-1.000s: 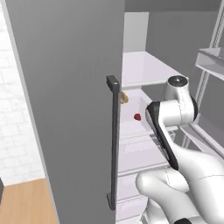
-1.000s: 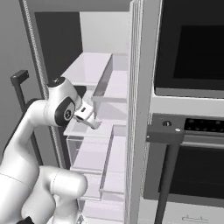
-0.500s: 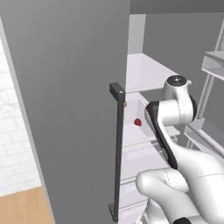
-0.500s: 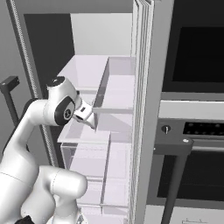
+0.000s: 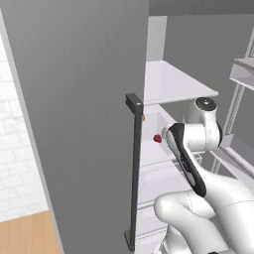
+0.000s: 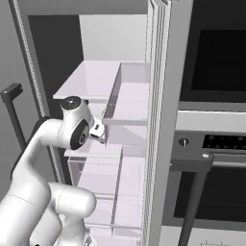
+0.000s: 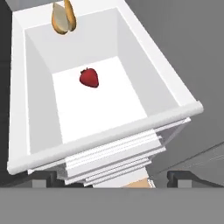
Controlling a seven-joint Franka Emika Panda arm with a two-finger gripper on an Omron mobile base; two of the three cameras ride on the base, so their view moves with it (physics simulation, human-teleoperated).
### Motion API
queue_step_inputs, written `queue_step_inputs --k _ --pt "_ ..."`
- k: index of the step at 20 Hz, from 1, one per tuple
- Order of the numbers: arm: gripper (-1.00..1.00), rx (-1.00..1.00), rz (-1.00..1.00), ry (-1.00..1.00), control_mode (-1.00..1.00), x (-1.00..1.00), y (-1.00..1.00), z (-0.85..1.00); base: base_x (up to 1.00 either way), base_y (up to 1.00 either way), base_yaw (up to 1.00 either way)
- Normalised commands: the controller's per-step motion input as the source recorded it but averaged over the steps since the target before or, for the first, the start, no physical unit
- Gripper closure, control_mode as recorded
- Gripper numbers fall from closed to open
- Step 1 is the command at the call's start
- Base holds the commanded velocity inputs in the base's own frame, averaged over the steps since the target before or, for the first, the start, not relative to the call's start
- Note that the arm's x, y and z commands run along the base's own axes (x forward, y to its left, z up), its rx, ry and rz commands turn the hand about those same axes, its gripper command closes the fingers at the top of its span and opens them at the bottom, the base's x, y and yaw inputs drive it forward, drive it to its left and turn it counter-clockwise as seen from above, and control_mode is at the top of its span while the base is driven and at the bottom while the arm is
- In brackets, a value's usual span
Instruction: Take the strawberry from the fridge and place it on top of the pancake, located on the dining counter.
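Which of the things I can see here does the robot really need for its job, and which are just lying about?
Needed for the job:
- strawberry, lying in a white fridge drawer
- fridge, door open
- claw, open, hovering above the drawer

Just lying about:
- yellow-brown food at the drawer's far edge
- oven beside the fridge

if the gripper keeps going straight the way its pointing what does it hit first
Probably the white floor of the open white fridge drawer, close beside the small red strawberry, which lies slightly off the open gripper's centre line. Depth is hard to judge; the drawer's front rim lies near that line.
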Motion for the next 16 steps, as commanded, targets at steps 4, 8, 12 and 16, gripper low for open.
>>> queue_step_inputs --k 4,8,12,16 --pt "-1.0 -0.02 0.18 -0.02 -1.0 0.34 0.57 -0.54 0.0 0.0 0.0" --pt "-1.0 -0.01 0.03 0.0 -1.0 0.42 0.2 -0.34 0.0 0.0 0.0" --pt "-1.0 0.0 0.07 0.01 -1.0 0.49 0.0 -0.42 0.0 0.0 0.0" --pt "-1.0 0.0 0.07 0.0 -1.0 0.43 0.0 -0.34 0.0 0.0 0.0"
